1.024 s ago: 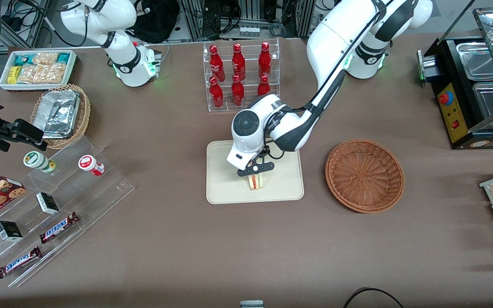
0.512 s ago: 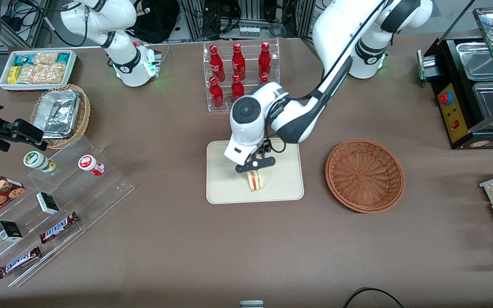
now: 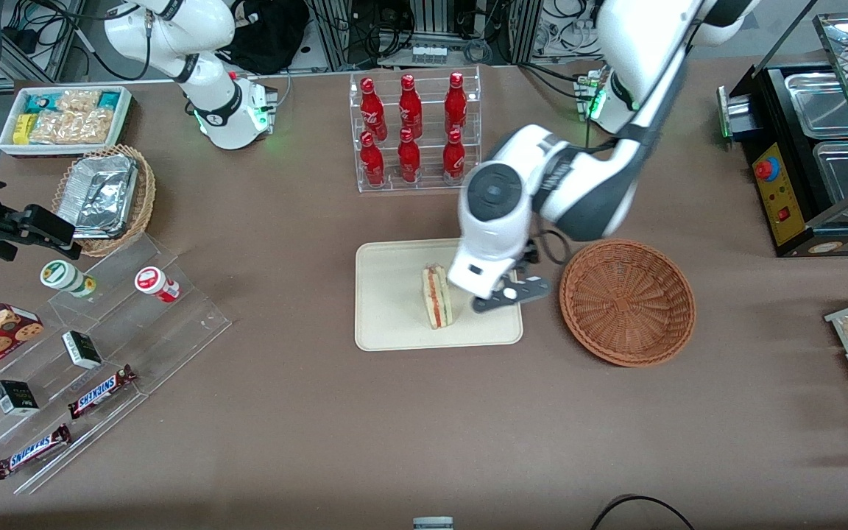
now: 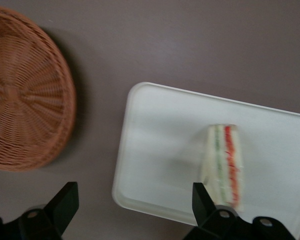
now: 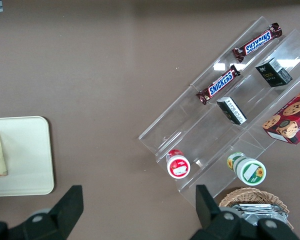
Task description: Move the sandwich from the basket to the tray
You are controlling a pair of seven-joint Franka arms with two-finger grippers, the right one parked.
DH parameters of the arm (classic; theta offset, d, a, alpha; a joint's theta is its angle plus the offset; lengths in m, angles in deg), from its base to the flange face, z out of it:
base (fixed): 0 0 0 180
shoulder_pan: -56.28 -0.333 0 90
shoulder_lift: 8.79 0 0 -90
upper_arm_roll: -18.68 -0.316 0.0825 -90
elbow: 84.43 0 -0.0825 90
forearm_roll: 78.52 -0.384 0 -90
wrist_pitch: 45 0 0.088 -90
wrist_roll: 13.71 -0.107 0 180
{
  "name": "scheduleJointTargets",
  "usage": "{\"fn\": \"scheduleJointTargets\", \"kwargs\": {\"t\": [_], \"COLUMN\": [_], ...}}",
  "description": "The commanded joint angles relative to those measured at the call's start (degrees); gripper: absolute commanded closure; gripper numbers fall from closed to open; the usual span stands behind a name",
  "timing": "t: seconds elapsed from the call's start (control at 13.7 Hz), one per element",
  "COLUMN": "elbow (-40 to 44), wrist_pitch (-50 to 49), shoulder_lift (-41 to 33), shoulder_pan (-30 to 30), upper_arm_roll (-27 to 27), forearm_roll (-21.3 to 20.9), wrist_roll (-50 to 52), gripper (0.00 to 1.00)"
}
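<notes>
Here, on the brown surface (image 3: pixel 306 412), the cream tray (image 3: pixel 387 331) holds the wrapped sandwich (image 3: pixel 437 296); the wicker basket (image 3: pixel 627 302) sits empty beside it. The gripper (image 3: pixel 506 294) hovers between them, jaws spread. Placement looks done; next, retreat.

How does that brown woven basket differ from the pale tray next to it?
The basket is round, reddish-brown and woven; the tray is rectangular with rounded corners, cream and smooth. The basket is a shallow bowl, while the tray is flat with a low rim. The basket holds nothing, whereas the sandwich lies on the tray. Both sit on the brown table, with the gripper above the tray's edge nearest the basket, jaws open.
</notes>
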Motion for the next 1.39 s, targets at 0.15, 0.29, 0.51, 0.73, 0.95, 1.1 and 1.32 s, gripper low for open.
{"fn": "scheduleJointTargets", "kwargs": {"t": [0.15, 0.29, 0.51, 0.73, 0.95, 1.1, 1.32], "elbow": [-8.17, -9.05, -11.25, -11.43, -12.84, -12.75, -12.4], "wrist_pitch": [-0.95, -2.09, -3.5, -7.97, -11.31, -14.12, -17.29], "shoulder_lift": [-7.87, -9.54, -13.23, -16.22, -20.43, -23.24, -26.5], "shoulder_pan": [-10.23, -13.92, -18.75, -22.8, -27.11, -29.22, -30.37], "upper_arm_roll": [0.49, 0.49, 0.49, 0.4, 0.75, 0.75, 0.49], "forearm_roll": [0.92, 1.1, 3.72, 4.96, 7.06, 7.95, 8.04], "wrist_roll": [-13.35, -19.24, -27.06, -35.07, -40.17, -44.65, -46.78], "gripper": [0.0, 0.0, 0.0, 0.0, 0.0, 0.0, 0.0]}}
